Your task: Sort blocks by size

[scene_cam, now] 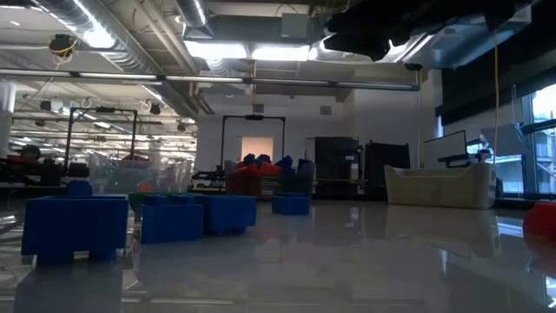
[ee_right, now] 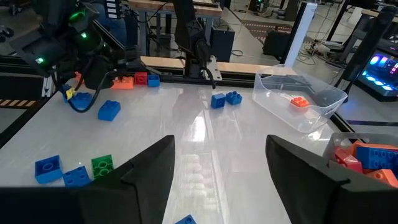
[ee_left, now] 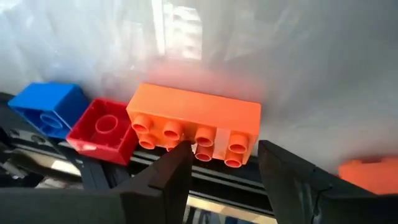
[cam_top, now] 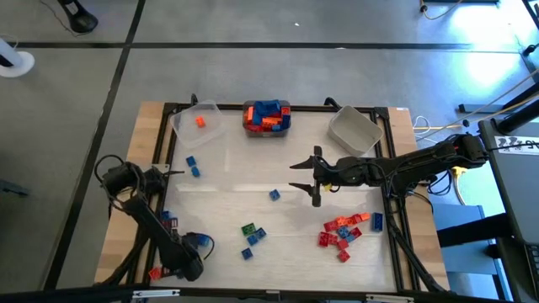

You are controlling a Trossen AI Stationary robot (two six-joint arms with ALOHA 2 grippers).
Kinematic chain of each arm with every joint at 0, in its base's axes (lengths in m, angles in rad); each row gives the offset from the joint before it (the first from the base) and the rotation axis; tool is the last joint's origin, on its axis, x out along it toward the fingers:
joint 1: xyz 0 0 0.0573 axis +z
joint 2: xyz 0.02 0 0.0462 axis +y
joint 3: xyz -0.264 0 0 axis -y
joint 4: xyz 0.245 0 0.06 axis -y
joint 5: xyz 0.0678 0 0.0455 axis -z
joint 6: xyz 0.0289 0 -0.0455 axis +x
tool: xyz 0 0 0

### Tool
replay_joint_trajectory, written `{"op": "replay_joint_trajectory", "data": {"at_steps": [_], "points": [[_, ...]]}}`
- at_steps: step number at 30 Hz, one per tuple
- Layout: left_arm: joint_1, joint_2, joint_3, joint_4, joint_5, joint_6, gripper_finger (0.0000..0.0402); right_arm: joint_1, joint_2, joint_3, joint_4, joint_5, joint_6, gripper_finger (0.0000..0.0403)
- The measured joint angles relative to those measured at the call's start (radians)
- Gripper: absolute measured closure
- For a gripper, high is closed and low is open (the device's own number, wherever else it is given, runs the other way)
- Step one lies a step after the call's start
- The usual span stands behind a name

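Note:
My left gripper (ee_left: 224, 168) is open at the table's near left edge, just in front of a long orange block (ee_left: 196, 121). The block lies on its side against the dark frame rail, studs toward the fingers, with one finger in front of its middle and the other at one end. I see no touch. A red block (ee_left: 102, 130) and a blue block (ee_left: 46, 106) lie beside it in a row, also seen as orange (ee_right: 121, 81), red (ee_right: 141, 78) and blue (ee_right: 153, 79). My right gripper (cam_top: 296, 176) hovers open over mid-table, holding nothing.
Along the far edge stand a clear bin (cam_top: 210, 130) with one orange block, a bin (cam_top: 267, 116) heaped with blue, orange and red blocks, and a grey bin (cam_top: 354, 130). Red blocks (cam_top: 341, 231) cluster near right. Blue and green blocks (cam_top: 250, 234) lie near centre.

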Motion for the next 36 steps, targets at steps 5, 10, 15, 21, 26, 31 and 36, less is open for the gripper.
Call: {"op": "replay_joint_trajectory", "data": {"at_steps": [5,10,15,21,26,31,36], "points": [[0.051,-0.057,0.014,0.008,-0.077,-0.041,0.0231,0.0,0.0,0.0,0.0,0.0,0.0,0.0155],[0.113,-0.134,0.023,0.051,-0.205,-0.111,0.0231,0.0,0.0,0.0,-0.001,0.001,0.0,0.0155],[0.164,-0.191,0.023,0.062,-0.291,-0.149,0.0231,0.0,0.0,0.0,-0.001,0.001,0.0,0.0155],[0.142,-0.271,0.023,0.063,-0.33,-0.409,0.0231,0.0,0.0,0.0,-0.007,0.001,0.0,0.0155],[0.042,-0.312,0.023,0.048,-0.329,-0.662,0.0231,0.0,0.0,0.0,-0.019,0.001,0.0,0.0155],[-0.056,-0.313,0.007,0.043,-0.328,-0.862,0.0223,0.0,0.0,0.0,-0.018,0.0,0.0,0.0155],[-0.095,-0.313,-0.049,0.044,-0.324,-0.989,0.0187,0.0,0.0,0.0,-0.018,0.0,0.0,0.0155]]}}
